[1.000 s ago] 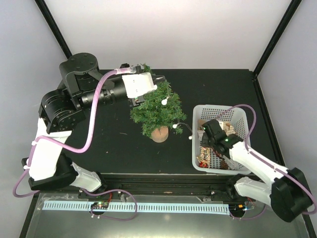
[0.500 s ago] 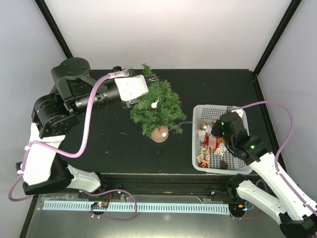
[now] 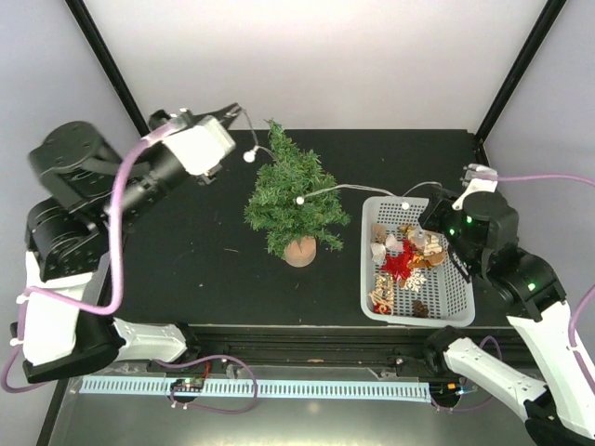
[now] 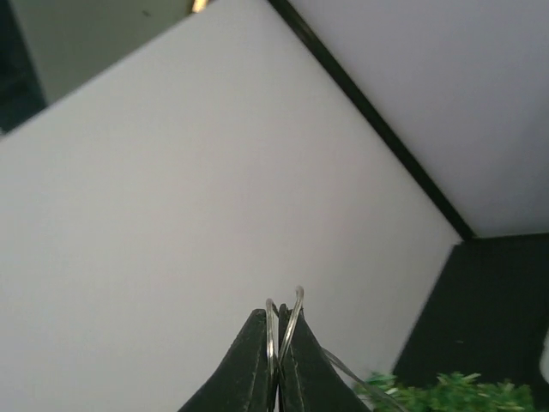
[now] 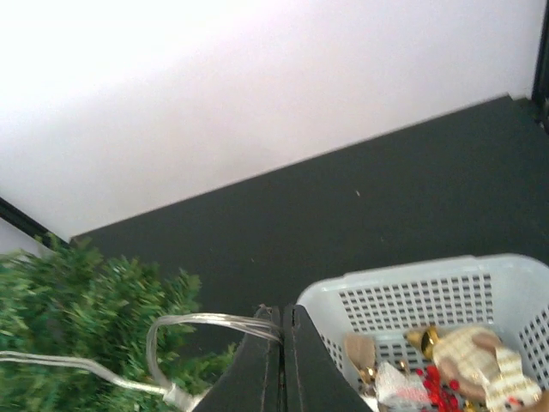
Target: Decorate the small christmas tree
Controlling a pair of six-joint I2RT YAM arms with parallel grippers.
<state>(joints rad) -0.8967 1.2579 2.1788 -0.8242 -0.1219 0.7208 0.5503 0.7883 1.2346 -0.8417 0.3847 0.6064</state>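
Small christmas tree (image 3: pixel 290 190) stands upright mid-tabletop (image 3: pixel 204 246), left of basket (image 3: pixel 464 283). L hand (image 4: pixel 276 342) and R hand (image 5: pixel 281 321) are each pinched shut on light string (image 3: pixel 335 189), which crosses the branches. Rec.: leave slack, lower L end behind crown, avoid tipping base.

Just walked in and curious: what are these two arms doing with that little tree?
They are stringing a clear wire of small white lights across the small green bristly christmas tree on its wooden disc. The left gripper pinches one end beside the treetop; the right gripper pinches the other by the white plastic basket of ornaments.
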